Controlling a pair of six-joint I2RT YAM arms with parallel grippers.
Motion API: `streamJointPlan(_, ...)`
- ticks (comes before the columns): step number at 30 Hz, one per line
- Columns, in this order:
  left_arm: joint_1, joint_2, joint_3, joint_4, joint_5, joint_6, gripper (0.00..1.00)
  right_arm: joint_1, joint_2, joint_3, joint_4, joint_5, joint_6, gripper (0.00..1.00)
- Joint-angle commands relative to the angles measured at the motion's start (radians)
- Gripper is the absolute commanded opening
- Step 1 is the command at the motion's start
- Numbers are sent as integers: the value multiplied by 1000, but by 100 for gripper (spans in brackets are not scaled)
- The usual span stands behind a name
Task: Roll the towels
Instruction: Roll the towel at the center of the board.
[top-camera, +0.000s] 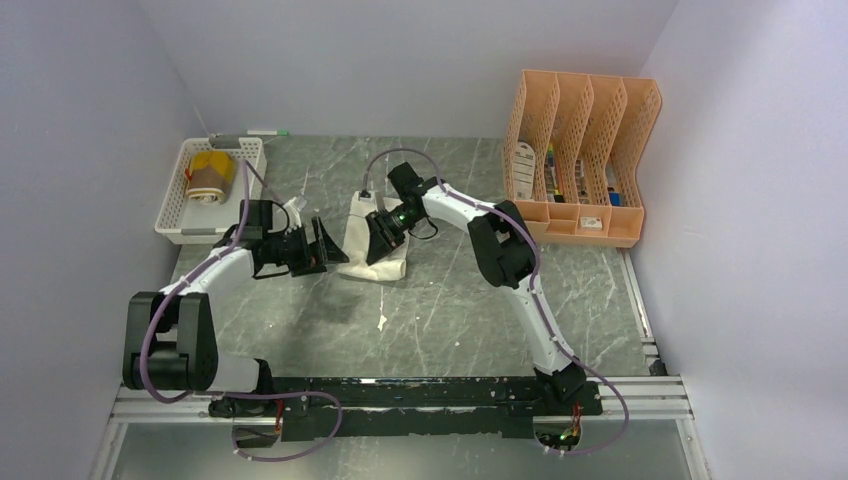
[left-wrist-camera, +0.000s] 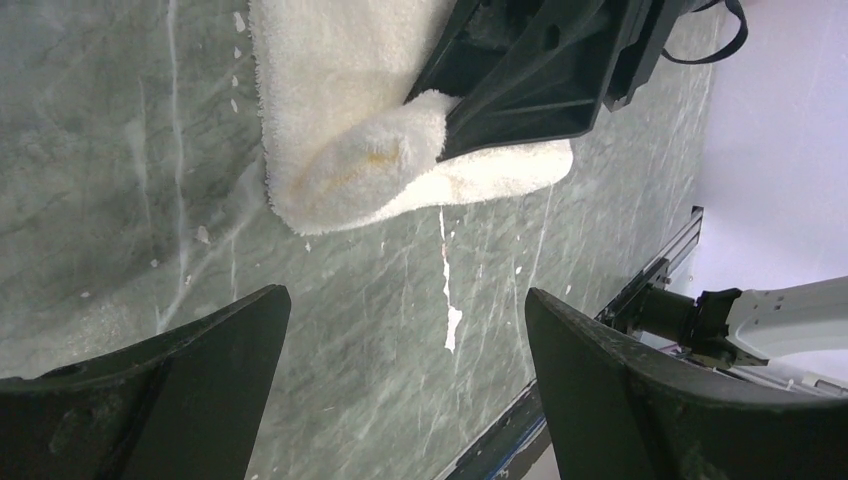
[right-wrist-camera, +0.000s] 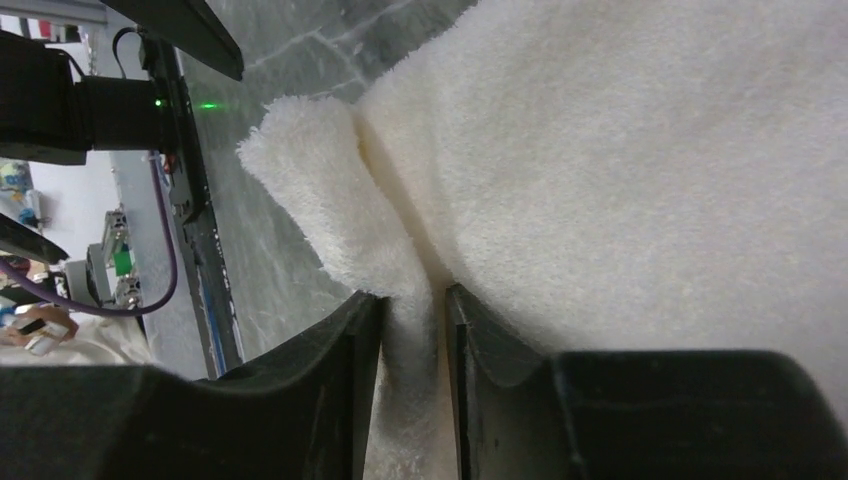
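Right wrist view shows you the right gripper with its jaws narrow, pinching a raised fold of the cream towel. That towel lies mid-table, towards the far edge. The yellow towel sits in the basket at the far left corner. Your left gripper hovers just beside the cream towel, jaws spread wide and empty. Expect the terry to be light, soft and limp. It will likely bunch rather than slide, so take it at an edge fold or corner, not the flat middle.
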Motion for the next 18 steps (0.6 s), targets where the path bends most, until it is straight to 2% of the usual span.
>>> streamJointPlan(1,-36,44,-1,52,-43,-42,99,-1,24,9,17,37,16,32)
streamJointPlan(9,-52,179,116,-31,-268,11,100,-2,17,2,41,53,23,44)
streamJointPlan(12,-53,218,152,-41,-294,12,100,-2,15,2,40,52,17,49)
streamJointPlan(14,-54,236,164,-37,-290,12,100,-2,17,4,33,56,9,97)
streamJointPlan(18,-63,265,183,-31,-291,12,99,-4,14,13,21,73,-5,100)
